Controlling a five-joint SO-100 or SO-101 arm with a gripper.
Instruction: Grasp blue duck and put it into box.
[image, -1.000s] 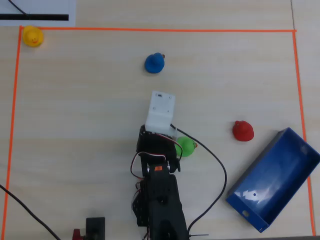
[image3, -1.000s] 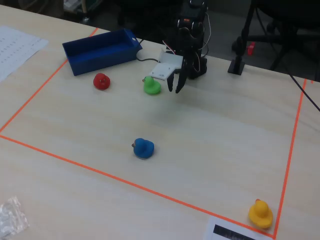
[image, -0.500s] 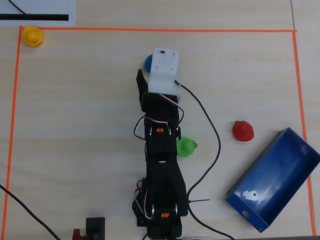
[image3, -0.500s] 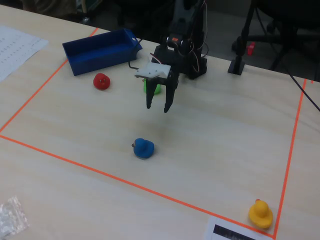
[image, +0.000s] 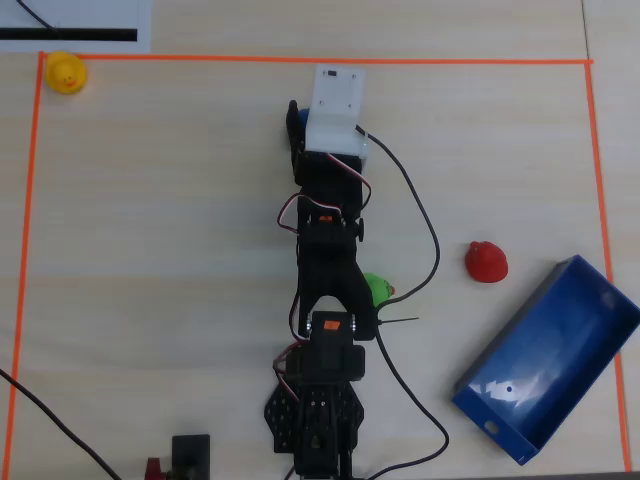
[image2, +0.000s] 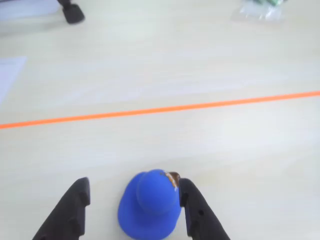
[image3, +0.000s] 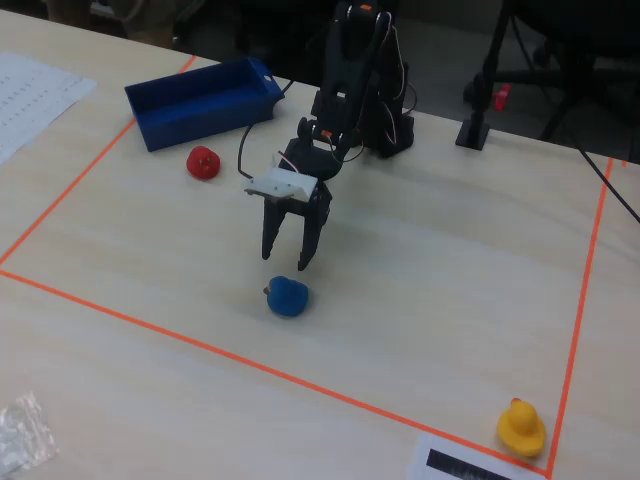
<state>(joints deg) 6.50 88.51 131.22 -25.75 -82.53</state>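
The blue duck (image2: 150, 210) sits on the light wooden table, its beak toward the right finger. My gripper (image2: 134, 184) is open and straddles it in the wrist view, with the right finger (image2: 197, 215) almost touching and the left finger (image2: 70, 215) well apart. In the fixed view the gripper (image3: 285, 260) points mostly forward, tilted a little down, just above and behind the duck (image3: 288, 297). In the overhead view the white gripper housing covers all but a sliver of the duck (image: 298, 118). The dark-blue box (image: 560, 350) lies at the lower right of the overhead view, and its inside holds nothing that I can see.
A red duck (image: 486, 261) lies left of the box, a green duck (image: 378, 290) beside the arm's base link, a yellow duck (image: 66, 73) in the far left corner. Orange tape (image: 300, 59) frames the work area. A black cable (image: 425, 230) loops to the arm's right.
The arm has stretched away from its base, from beside the green duck out over the blue duck, and the gripper has opened and risen a little.
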